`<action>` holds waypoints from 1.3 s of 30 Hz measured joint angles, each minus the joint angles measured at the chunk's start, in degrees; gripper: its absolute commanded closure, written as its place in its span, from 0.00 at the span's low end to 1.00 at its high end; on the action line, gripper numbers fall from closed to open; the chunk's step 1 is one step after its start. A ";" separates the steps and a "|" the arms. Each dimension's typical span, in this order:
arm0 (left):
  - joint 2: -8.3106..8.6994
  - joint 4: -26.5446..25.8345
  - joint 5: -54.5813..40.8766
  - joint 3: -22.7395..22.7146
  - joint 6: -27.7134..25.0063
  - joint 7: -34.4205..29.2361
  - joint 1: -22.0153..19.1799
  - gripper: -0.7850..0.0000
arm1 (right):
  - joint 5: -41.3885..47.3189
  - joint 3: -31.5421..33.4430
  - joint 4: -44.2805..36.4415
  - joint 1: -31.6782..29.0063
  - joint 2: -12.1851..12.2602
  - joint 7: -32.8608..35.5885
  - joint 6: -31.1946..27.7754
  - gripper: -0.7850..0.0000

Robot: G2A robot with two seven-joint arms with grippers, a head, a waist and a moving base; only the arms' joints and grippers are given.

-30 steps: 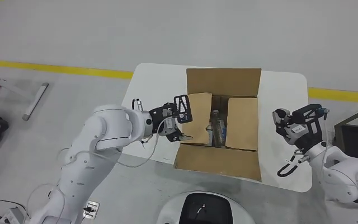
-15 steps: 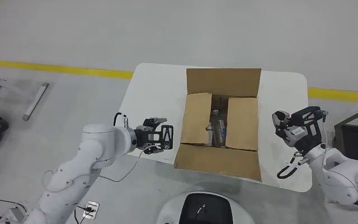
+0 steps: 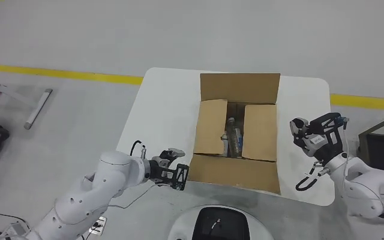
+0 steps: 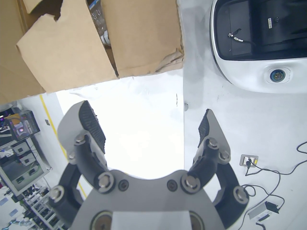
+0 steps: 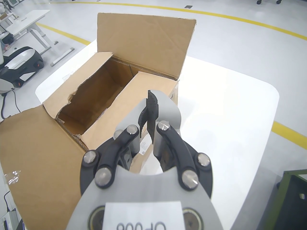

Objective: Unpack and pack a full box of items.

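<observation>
Black-padded fingers spread wide, the left gripper (image 4: pixel 148 120) hangs at the near edge of the white surface (image 3: pixel 162 102), just off the near left corner of the open cardboard box (image 3: pixel 234 171) standing mid-surface. The right gripper (image 5: pixel 150 106), pressed together and empty, hovers beside the box's right wall; neither arm is plainly nearer. Bottles (image 3: pixel 234 138) show between the side flaps, seemingly stretched front to back. The flaps hide everything else inside.
</observation>
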 measured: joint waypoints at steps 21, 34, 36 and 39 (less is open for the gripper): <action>-1.01 4.74 6.17 11.17 3.45 12.67 -11.04 1.00 | 0.37 1.47 -1.34 -1.99 0.52 0.06 1.24 1.00; -1.12 4.95 -10.20 6.46 -0.71 13.68 -9.09 1.00 | 2.40 3.47 -2.50 -2.60 0.84 -0.51 1.77 1.00; -1.02 5.18 -11.84 5.89 -1.02 14.02 -8.75 1.00 | 2.72 4.02 -2.73 -2.97 0.94 -0.42 1.64 1.00; -0.89 5.18 -13.28 5.18 -0.93 13.34 -8.22 1.00 | 3.02 4.65 -2.90 -3.35 1.07 -0.32 1.48 1.00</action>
